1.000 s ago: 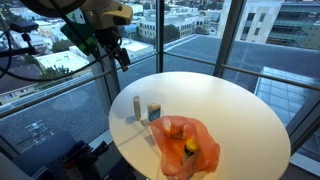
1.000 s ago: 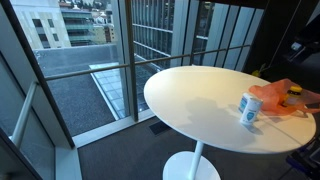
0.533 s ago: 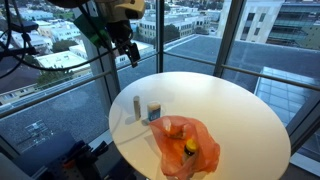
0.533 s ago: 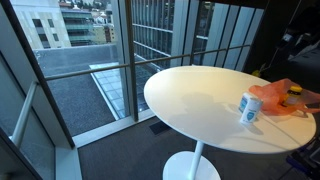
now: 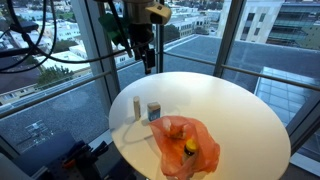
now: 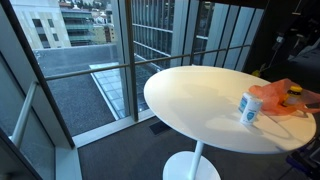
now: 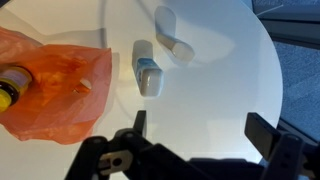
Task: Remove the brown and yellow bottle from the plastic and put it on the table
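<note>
Window-walled room, city outside; round white table (image 5: 225, 105). Orange bag (image 5: 185, 145) lies near table's edge w/ brown/yellow bottle (image 7: 12, 86) inside it. Small carton (image 7: 148, 68) & white bottle (image 7: 175, 38) stand just beside bag. Tool (image 7: 200, 140) hangs above table, apart from bag, fingers wide apart, nothing held.

Daylight comes in through the tall glass windows (image 5: 250, 40) and makes the round white table (image 5: 225, 110) bright. In the wrist view its top is nearly washed out. The shadows on it are soft and pale. The translucent orange plastic bag (image 7: 60, 85) glows. In an exterior view the room around the table (image 6: 190, 95) is dim, and its right edge is almost black. All pictures are coarse.
</note>
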Motion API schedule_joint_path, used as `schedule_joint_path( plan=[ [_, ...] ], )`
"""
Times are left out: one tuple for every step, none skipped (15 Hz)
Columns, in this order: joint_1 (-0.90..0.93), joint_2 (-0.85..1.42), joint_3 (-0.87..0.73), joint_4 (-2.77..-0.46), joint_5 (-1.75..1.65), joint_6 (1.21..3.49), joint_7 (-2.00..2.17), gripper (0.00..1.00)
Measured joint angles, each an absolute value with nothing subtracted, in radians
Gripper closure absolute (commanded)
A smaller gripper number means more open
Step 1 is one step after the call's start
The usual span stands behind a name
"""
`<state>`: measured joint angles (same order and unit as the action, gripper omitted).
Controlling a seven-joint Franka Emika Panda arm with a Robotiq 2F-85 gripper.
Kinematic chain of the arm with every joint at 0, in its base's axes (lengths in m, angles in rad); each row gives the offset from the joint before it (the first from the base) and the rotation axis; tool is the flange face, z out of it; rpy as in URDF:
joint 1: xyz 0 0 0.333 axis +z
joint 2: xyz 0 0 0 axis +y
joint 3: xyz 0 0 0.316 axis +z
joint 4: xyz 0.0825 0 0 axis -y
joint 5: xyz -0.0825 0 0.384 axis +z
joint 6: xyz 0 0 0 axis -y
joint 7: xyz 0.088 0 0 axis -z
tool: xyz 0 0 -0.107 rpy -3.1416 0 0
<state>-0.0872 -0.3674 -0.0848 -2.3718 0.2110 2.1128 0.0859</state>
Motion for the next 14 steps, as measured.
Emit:
schedule_joint_path(
  plan=[
    [-0.098, -0.354, -0.088, -2.363, 0.202, 2.103, 0.094, 0.0],
    [-0.108, -0.344, -0.09, -2.359, 0.193, 2.096, 0.097, 0.0],
    [-0.118, -0.336, -0.095, -2.359, 0.184, 2.093, 0.097, 0.0],
    [-0.127, -0.329, -0.1, -2.359, 0.177, 2.089, 0.098, 0.0],
    [-0.136, -0.322, -0.107, -2.359, 0.171, 2.084, 0.098, 0.0],
    [-0.144, -0.317, -0.114, -2.36, 0.167, 2.081, 0.098, 0.0],
    [-0.152, -0.311, -0.122, -2.361, 0.165, 2.078, 0.098, 0.0],
    [-0.16, -0.306, -0.129, -2.363, 0.164, 2.076, 0.098, 0.0],
    [-0.165, -0.303, -0.136, -2.364, 0.164, 2.072, 0.098, 0.0],
    [-0.17, -0.3, -0.143, -2.364, 0.164, 2.067, 0.098, 0.0],
    [-0.172, -0.299, -0.149, -2.364, 0.164, 2.062, 0.097, 0.0],
    [-0.172, -0.299, -0.152, -2.364, 0.164, 2.061, 0.097, 0.0],
    [-0.172, -0.298, -0.152, -2.364, 0.164, 2.061, 0.097, 0.0],
    [-0.171, -0.297, -0.152, -2.364, 0.164, 2.061, 0.097, 0.0]
  ],
)
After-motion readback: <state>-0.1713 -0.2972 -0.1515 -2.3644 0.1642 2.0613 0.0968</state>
